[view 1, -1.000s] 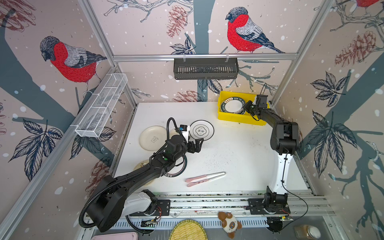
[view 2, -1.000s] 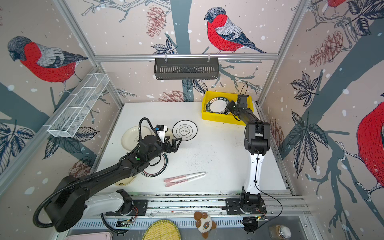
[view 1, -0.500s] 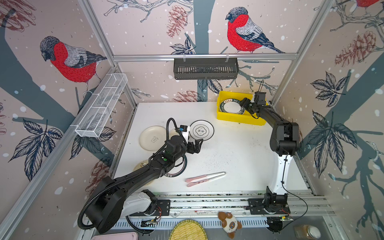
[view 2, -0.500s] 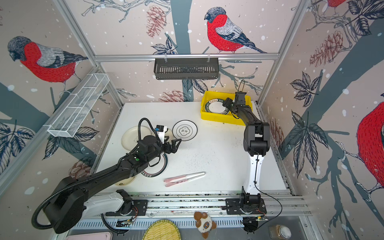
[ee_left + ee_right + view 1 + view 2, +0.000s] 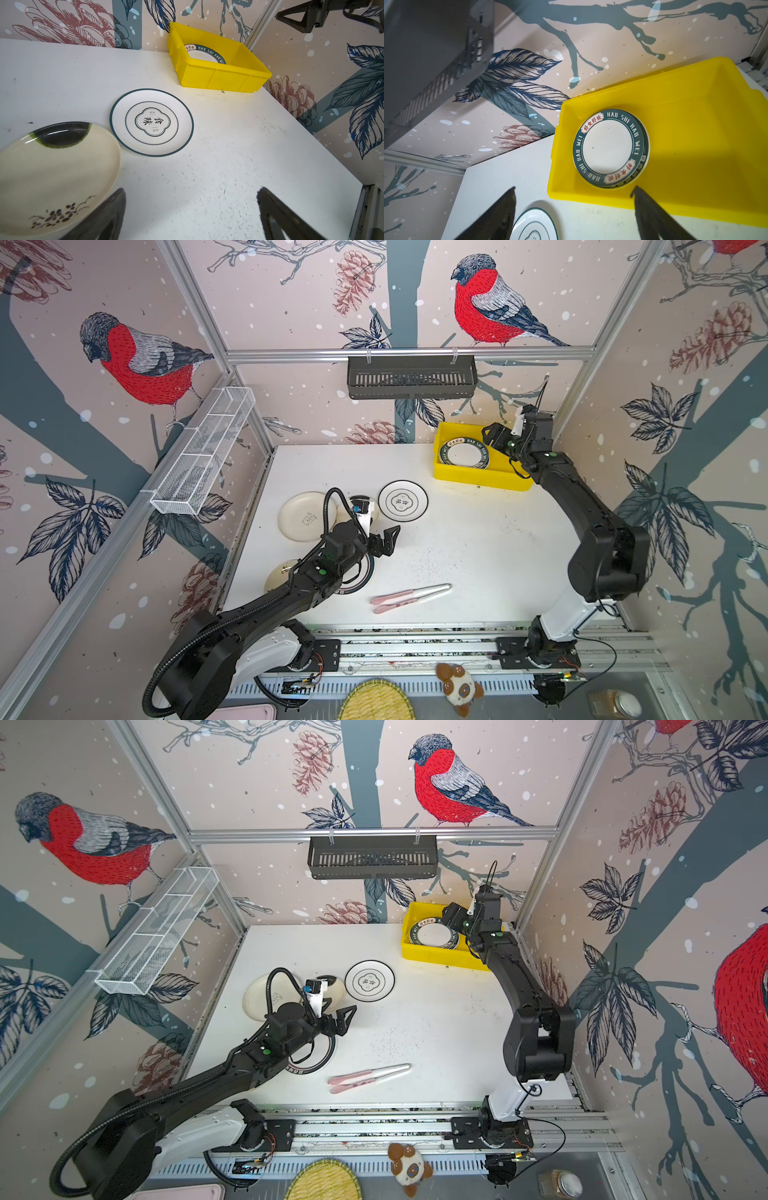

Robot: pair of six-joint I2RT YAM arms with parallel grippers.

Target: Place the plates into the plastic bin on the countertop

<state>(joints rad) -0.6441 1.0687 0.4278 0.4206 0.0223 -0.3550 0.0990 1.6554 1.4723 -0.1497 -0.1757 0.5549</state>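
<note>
The yellow plastic bin (image 5: 482, 479) stands at the countertop's (image 5: 478, 547) back right corner. A green-rimmed lettered plate (image 5: 464, 452) lies flat in it. My right gripper (image 5: 494, 436) hangs open just above the bin, holding nothing; in the right wrist view (image 5: 574, 190) the plate (image 5: 609, 148) lies beyond its fingertips. My left gripper (image 5: 388, 541) is open and empty over bare countertop (image 5: 191, 193). Near it lie a white teal-rimmed plate (image 5: 402, 501), a cream plate (image 5: 305, 516) and a cream plate with a black patch (image 5: 58, 176). Two more plates (image 5: 361, 576) are partly hidden under the left arm.
Pink-handled utensils (image 5: 409, 595) lie near the front edge. A black slotted basket (image 5: 411, 377) hangs on the back wall and a white wire shelf (image 5: 203, 452) on the left wall. A woven mat (image 5: 376, 703) and stuffed toy (image 5: 459, 689) lie in front of the rails.
My right gripper has gone from shut to open and lifted well up; the green-rimmed plate now lies loose in the bin. The left arm has moved slightly.
</note>
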